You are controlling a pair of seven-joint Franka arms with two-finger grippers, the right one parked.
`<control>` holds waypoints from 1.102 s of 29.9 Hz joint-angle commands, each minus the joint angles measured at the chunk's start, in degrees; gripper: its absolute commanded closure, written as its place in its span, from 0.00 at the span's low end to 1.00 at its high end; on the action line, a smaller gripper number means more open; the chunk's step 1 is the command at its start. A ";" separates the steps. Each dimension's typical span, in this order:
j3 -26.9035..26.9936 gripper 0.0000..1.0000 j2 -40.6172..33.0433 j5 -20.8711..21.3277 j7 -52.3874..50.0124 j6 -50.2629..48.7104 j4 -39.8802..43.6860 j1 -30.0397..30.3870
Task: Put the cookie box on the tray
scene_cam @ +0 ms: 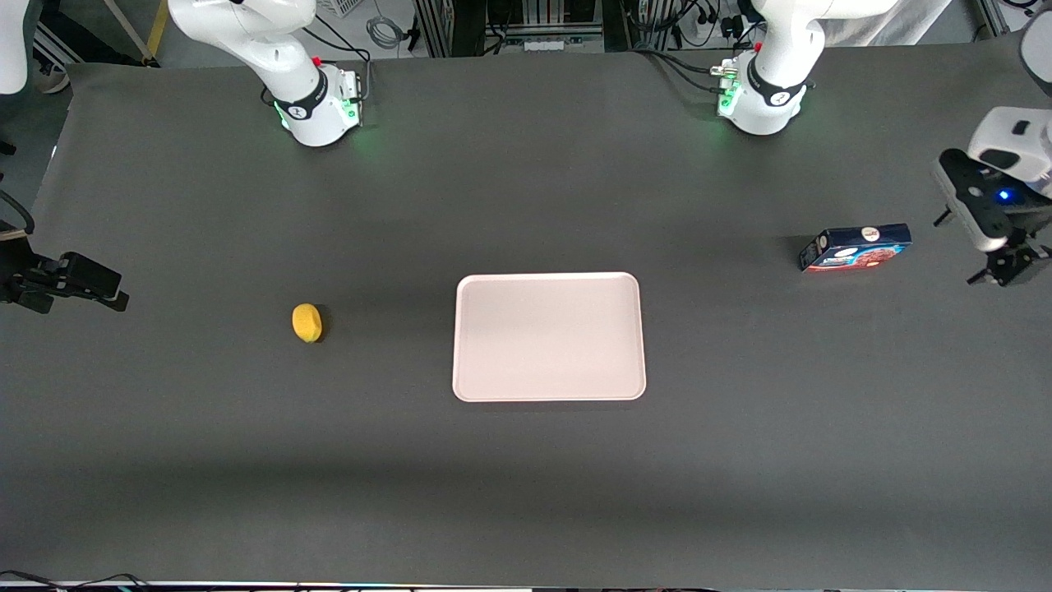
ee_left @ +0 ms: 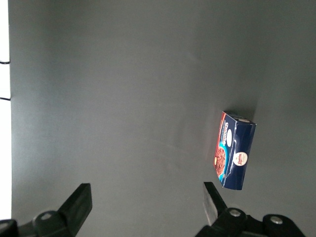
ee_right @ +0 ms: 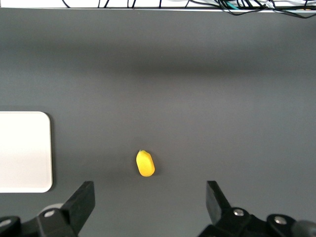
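Navy cookie box (scene_cam: 855, 247) lies near spread, empty pincer (scene_cam: 1009, 265).

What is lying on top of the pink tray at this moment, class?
Nothing: the tray is bare. The cookie box lies on the table toward the working arm's end, beside the open gripper.

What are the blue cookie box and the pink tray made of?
The cookie box looks like thin printed cardboard: sharp folded edges, slightly glossy picture. The tray looks like smooth matte plastic: one even pink piece with rounded corners and a low rim. The gripper hangs open beside the box.
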 commanded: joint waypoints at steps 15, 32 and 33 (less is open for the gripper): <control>5.21 0.00 -10.46 0.53 14.19 17.27 -26.03 1.38; 8.11 0.00 -6.25 0.01 13.83 19.55 -29.90 2.61; 8.37 0.00 -5.54 0.00 13.83 20.16 -29.81 2.61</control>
